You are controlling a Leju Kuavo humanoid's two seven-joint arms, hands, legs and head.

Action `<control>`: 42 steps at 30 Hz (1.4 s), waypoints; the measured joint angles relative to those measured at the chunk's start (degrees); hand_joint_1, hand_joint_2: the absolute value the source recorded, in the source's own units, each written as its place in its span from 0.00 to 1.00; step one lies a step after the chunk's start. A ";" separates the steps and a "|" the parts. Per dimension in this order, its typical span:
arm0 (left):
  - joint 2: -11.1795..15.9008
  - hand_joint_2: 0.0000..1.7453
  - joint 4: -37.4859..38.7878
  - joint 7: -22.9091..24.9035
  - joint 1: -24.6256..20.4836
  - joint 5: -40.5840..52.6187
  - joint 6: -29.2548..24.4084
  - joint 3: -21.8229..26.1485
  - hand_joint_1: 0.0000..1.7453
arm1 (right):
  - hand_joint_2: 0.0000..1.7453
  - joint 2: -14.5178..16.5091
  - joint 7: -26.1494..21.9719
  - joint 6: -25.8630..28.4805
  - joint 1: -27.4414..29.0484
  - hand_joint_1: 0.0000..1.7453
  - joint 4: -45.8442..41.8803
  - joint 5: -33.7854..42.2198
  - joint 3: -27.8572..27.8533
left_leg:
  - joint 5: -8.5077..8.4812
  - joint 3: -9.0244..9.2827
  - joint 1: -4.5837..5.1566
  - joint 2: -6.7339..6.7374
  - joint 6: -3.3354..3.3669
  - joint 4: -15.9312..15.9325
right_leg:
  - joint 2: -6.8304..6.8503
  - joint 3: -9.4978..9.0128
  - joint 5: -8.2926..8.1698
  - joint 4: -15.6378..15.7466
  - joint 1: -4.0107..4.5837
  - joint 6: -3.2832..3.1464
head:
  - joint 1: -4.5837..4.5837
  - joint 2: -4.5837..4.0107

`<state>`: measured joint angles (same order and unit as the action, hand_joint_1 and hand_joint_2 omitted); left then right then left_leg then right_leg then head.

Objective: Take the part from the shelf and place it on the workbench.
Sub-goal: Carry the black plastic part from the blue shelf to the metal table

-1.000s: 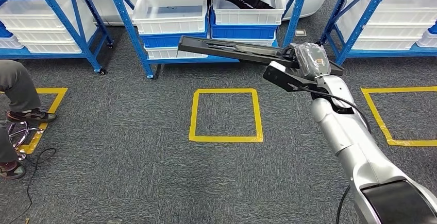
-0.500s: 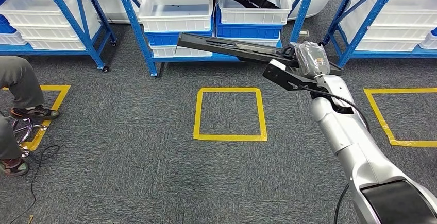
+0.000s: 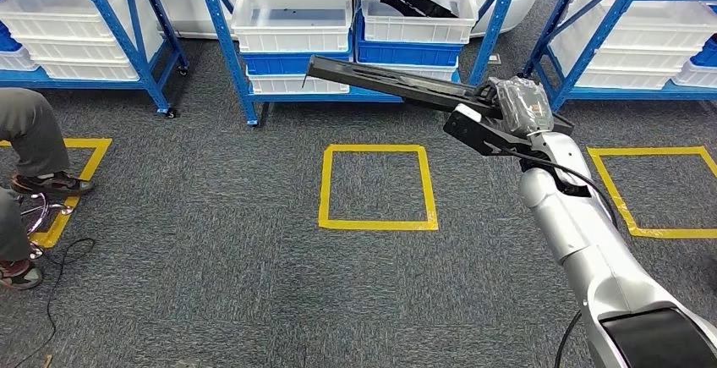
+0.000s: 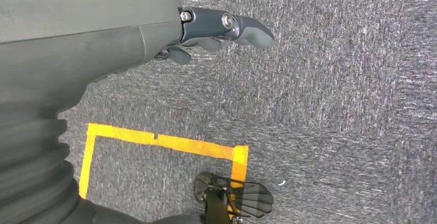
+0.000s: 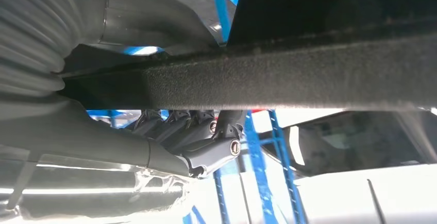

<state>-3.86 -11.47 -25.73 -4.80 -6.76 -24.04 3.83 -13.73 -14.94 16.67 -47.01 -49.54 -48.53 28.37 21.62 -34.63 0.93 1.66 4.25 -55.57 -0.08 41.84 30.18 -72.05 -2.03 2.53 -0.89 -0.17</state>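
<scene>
The part (image 3: pixel 389 83) is a long, flat, matte black bar. The right hand (image 3: pixel 517 106) grips one end, holding it out over the floor. The left hand (image 4: pixel 216 33) holds nothing, fingers loosely apart.

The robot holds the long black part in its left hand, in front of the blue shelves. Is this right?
Not quite. The long black part is held in the right hand, not the left, as the head view shows. The left hand hangs over the carpet holding nothing. The rest is right: the part is in front of the blue shelves.
</scene>
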 joint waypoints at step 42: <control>0.34 1.00 -0.02 0.34 0.23 0.25 0.04 0.32 0.00 | 1.00 -1.29 0.73 -1.18 0.12 1.00 -2.07 0.34 -1.77 | 7.29 -1.59 -1.94 0.80 -4.05 -8.29 | -0.11 -7.16 -6.87 15.73 -0.28 -2.01 | -0.38 0.00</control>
<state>-3.52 -11.50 -25.39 -4.58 -6.52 -24.00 4.15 -15.02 -14.22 15.50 -46.89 -51.61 -48.18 26.61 28.92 -36.22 -1.01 2.45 0.20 -63.86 -0.19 34.68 23.32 -56.32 -2.31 0.52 -1.27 -0.17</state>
